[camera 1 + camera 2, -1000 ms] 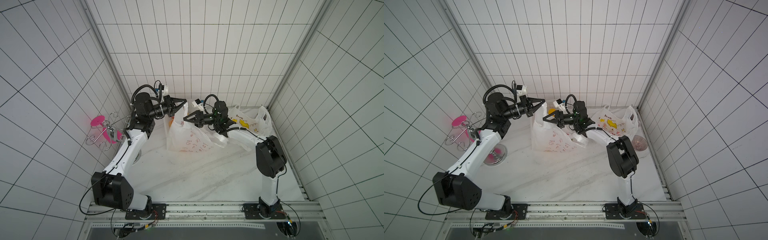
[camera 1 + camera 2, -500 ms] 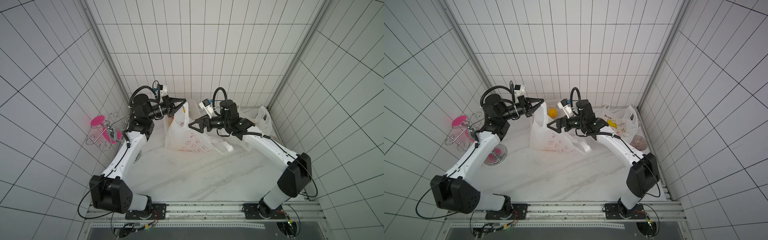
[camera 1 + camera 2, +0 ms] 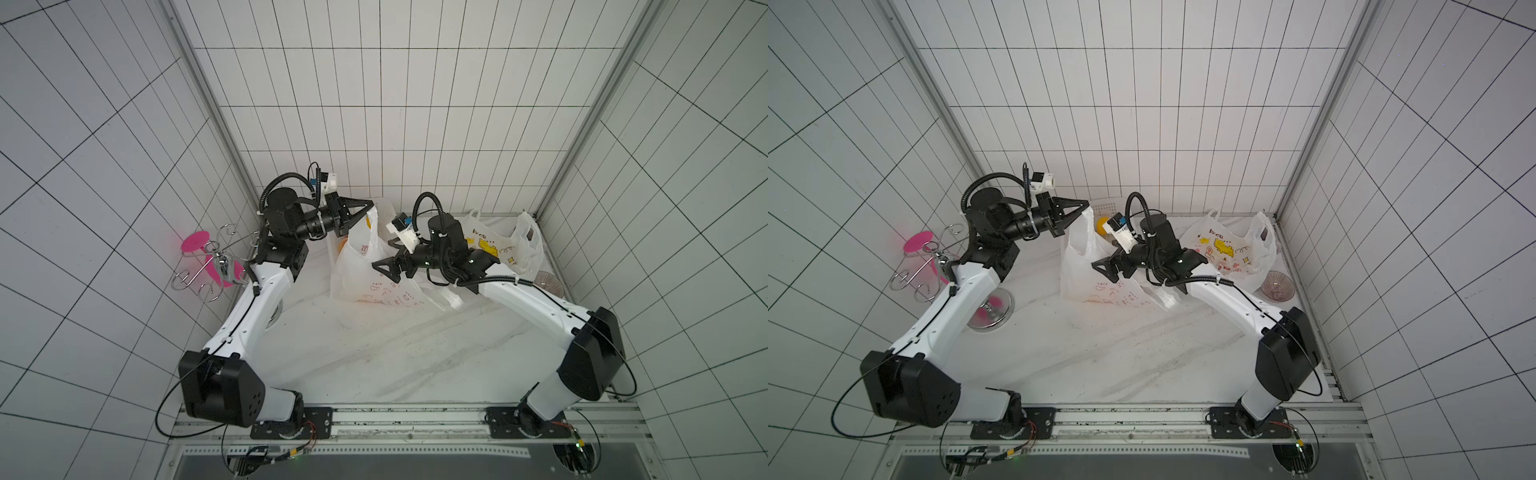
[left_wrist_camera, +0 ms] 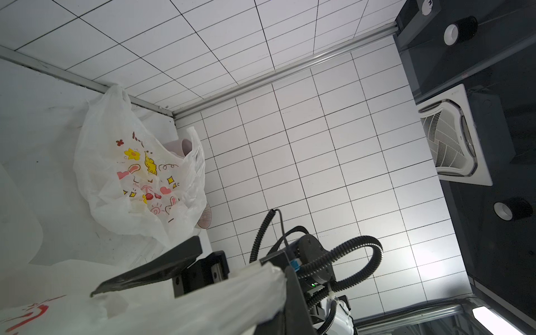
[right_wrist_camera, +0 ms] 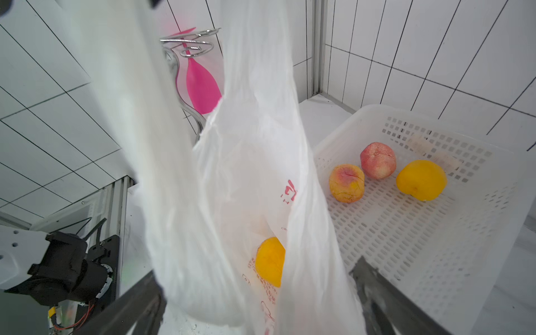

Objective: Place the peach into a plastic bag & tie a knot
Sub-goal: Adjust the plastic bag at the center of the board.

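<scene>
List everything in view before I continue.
held bag: one, white with red print, centre back, upright
peach: one, yellow, inside held bag
basket: one, white, behind held bag
basket peaches: three, two pinkish, one yellow, in basket
spare bag: one, white with yellow-pink print, back right corner
glass bowl: one, pinkish, right edge
wire stand: one, silver and pink, left edge
wire stand's base: one, silver, beneath left arm
table: one, white marble
left gripper: jaws shut on held bag's top
right gripper: jaws open, held bag between them
</scene>
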`<state>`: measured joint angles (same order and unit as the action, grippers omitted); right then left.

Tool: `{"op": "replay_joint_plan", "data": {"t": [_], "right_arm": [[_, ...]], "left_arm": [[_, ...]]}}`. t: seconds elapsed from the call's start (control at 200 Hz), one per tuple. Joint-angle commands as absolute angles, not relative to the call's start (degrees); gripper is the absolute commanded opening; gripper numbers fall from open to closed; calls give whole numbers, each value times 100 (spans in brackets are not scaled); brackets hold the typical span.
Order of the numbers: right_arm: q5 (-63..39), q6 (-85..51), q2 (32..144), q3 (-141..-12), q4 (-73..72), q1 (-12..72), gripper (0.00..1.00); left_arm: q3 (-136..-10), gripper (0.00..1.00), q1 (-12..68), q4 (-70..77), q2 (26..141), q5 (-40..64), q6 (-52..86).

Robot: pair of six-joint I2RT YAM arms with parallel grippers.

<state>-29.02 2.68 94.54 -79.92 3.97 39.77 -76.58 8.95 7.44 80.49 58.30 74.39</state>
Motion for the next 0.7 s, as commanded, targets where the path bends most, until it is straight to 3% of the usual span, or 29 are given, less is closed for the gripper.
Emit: {"op": "replay_joint_plan", "data": {"t": [0.0,0.07,0.26,0.36,0.505,0.595,0.695], "right_arm": [[-3073,834,9829,-8456,-24,3988,99],[-3273,844,10002,-8561,-289,3969,100],[-3759,519,10043,-8527,-902,3889,83],[-3909,409,10061,-8493,-932,3856,64],[-4030,273,10031,-8437,-840,3831,20],[-4021,261,9896,-8424,-541,3815,0],[-4135,219,9715,-8582,294,3749,0]], "left_arm": [[-7843,0,966,780,7946,6057,7717],[-7767,0,1067,869,7956,6116,7800],[-7653,0,1091,945,7939,6223,7810],[-7715,0,1068,1014,7978,6240,7835],[-7752,0,1047,1218,7976,6291,7919],[-7744,11,1060,1288,7918,6324,7862],[-7758,35,1046,1387,7812,6367,7698]]}}
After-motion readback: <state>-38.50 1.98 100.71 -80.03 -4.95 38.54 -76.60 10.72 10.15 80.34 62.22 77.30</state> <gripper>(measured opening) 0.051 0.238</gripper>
